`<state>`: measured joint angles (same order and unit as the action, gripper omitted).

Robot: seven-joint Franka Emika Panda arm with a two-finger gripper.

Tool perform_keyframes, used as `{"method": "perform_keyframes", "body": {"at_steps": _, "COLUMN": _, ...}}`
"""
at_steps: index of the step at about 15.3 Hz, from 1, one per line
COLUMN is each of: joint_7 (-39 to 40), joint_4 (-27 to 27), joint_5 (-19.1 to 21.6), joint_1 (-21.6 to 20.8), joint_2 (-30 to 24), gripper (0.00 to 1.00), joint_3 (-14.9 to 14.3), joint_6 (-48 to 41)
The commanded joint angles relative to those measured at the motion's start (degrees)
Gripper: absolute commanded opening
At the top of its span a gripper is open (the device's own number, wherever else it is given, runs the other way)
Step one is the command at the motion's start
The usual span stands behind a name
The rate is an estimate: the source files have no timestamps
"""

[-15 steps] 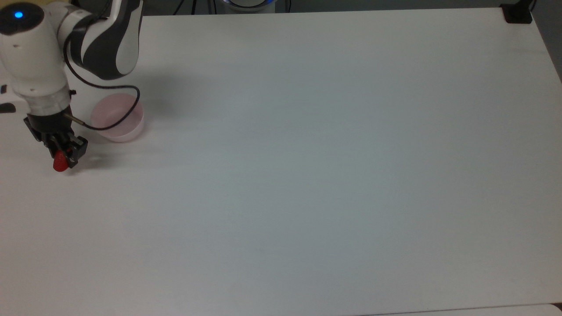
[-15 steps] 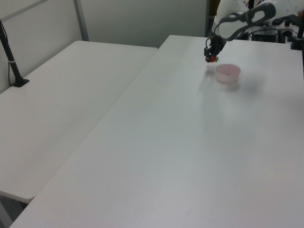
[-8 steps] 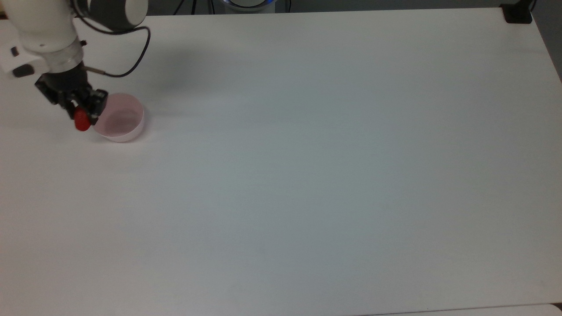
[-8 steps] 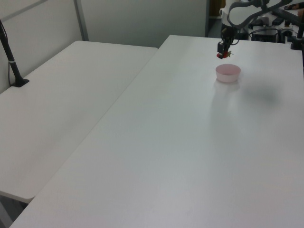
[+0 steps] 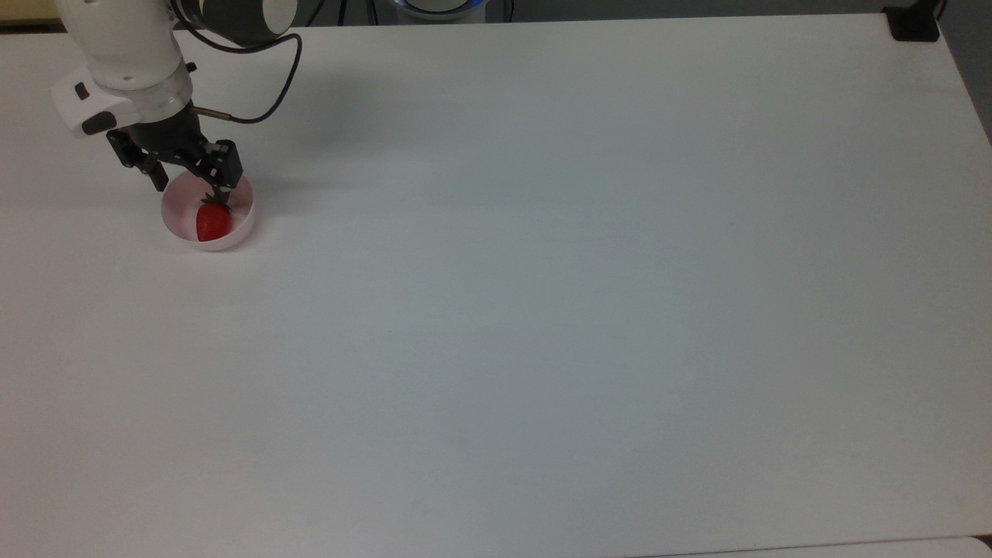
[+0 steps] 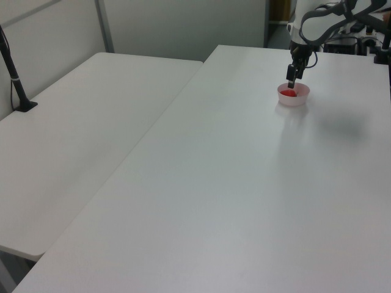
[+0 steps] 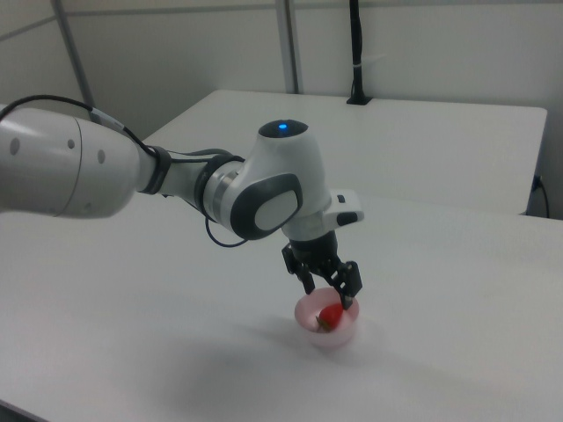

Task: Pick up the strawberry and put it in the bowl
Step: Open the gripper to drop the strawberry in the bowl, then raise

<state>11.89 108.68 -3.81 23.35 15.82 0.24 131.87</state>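
Half a second ago the gripper [image 5: 190, 180] was carrying the strawberry [image 5: 212, 221] just outside the bowl [image 5: 242, 225], at its left edge in the top view; now the strawberry is lying inside the bowl, toward the near side in the top view, with its green cap pointing up at the fingers. The gripper is hanging directly over the bowl with its fingers [image 5: 225, 170] spread apart and gripping nothing, one fingertip sitting just above the cap. In the right view the gripper [image 7: 329, 286] is hovering over the bowl [image 7: 337, 336] and the strawberry [image 7: 331, 316] is showing red between the walls. In the left view the bowl [image 6: 296, 97] is sitting far off on the white table [image 6: 244, 183], the strawberry [image 6: 289, 93] inside it. No writing is readable anywhere. There is one strawberry, one bowl and one arm [image 7: 132, 176]
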Motion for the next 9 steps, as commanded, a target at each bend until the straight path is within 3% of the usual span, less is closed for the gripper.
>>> {"method": "perform_keyframes", "body": {"at_steps": 1, "joint_7": -3.08, "joint_4": -2.05, "joint_5": 1.35, "joint_1": -4.0, "joint_2": -3.51, "gripper": 1.0, "joint_3": 0.2, "joint_6": -5.1}}
{"method": "perform_keyframes", "body": {"at_steps": 5, "joint_7": -11.35, "joint_4": -9.97, "joint_5": 0.83, "joint_1": -12.69, "joint_2": -5.0, "gripper": 1.0, "joint_3": 0.2, "joint_6": -19.43}}
{"method": "perform_keyframes", "body": {"at_steps": 9, "joint_7": -13.83, "joint_4": -10.33, "joint_5": 0.65, "joint_1": -18.42, "joint_2": -10.1, "gripper": 1.0, "joint_3": 0.2, "joint_6": -27.16}}
